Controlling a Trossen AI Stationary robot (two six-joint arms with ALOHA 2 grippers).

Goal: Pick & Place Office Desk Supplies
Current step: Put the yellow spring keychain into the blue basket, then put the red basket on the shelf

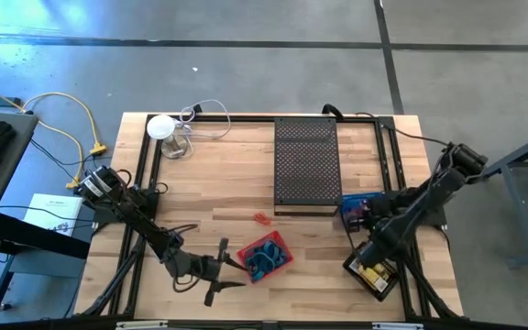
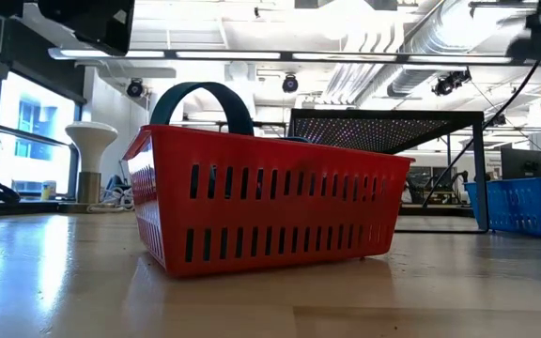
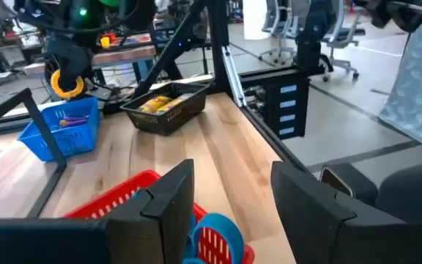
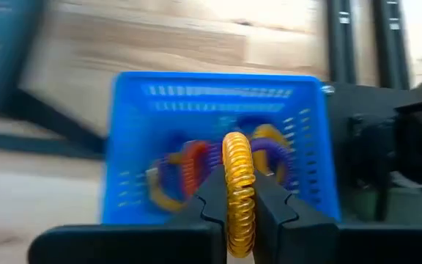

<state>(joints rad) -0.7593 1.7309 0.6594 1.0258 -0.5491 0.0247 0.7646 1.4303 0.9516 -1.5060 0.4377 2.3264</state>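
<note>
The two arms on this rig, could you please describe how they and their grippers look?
Both are dark, jointed arms. The left arm trails black cables along its links, and the right arm ends in a rounded joint. The left gripper has broad, flat black fingers; the right gripper has black fingers with angular, notched tips.

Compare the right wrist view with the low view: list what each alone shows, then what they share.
Right wrist only: the right gripper shut on a yellow coil ring, above the blue basket's coloured rings.
Low only: the red basket, the white round object.
Shared: the blue basket, black perforated tray and wooden table.
</note>
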